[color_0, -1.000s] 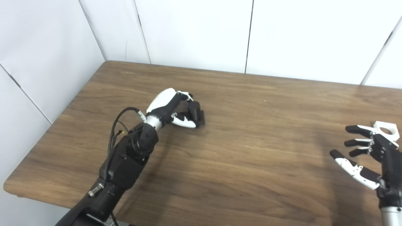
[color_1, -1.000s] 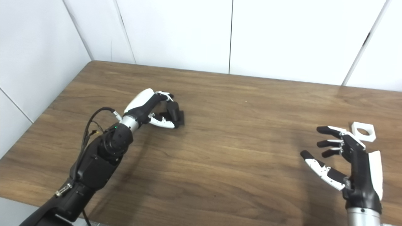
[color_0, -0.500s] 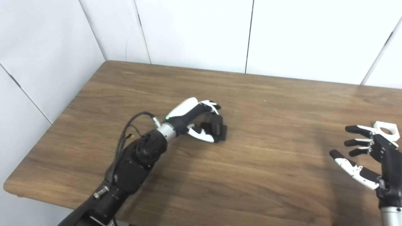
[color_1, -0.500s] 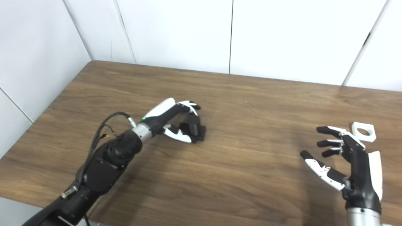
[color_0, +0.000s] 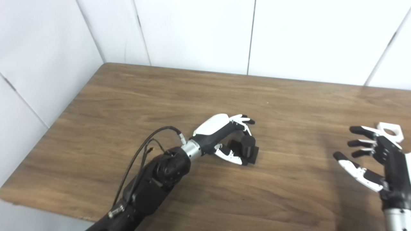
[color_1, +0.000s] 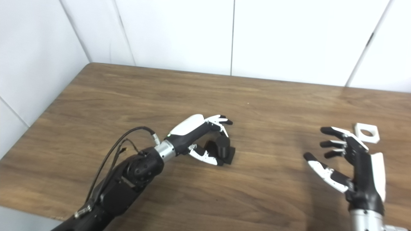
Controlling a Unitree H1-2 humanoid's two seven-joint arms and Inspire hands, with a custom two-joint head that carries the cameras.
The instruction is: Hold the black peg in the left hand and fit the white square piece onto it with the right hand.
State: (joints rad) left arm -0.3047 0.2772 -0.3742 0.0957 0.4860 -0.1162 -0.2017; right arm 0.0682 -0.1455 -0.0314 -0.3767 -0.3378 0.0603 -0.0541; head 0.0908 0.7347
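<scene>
My left hand (color_0: 224, 139) is wrapped around the black peg (color_0: 249, 148), a short cylinder on a square base. The peg stands upright with its base on the table near the middle. The thumb lies against the front of the base and the fingers curve over the back of the cylinder. The white square piece (color_1: 367, 132), with a round hole, lies flat on the table at the far right. My right hand (color_1: 348, 160) is open with its fingers spread. It hovers just in front of and left of the white piece and does not touch it.
The brown wooden table (color_0: 167, 96) stands against white wall panels (color_0: 192, 29) at the back and left. Its front edge runs along the lower left. A black cable (color_0: 151, 141) loops off my left forearm.
My left hand has slid the black peg across the table to the right, toward the middle. My right hand has stayed in place. The camera has shifted slightly.
</scene>
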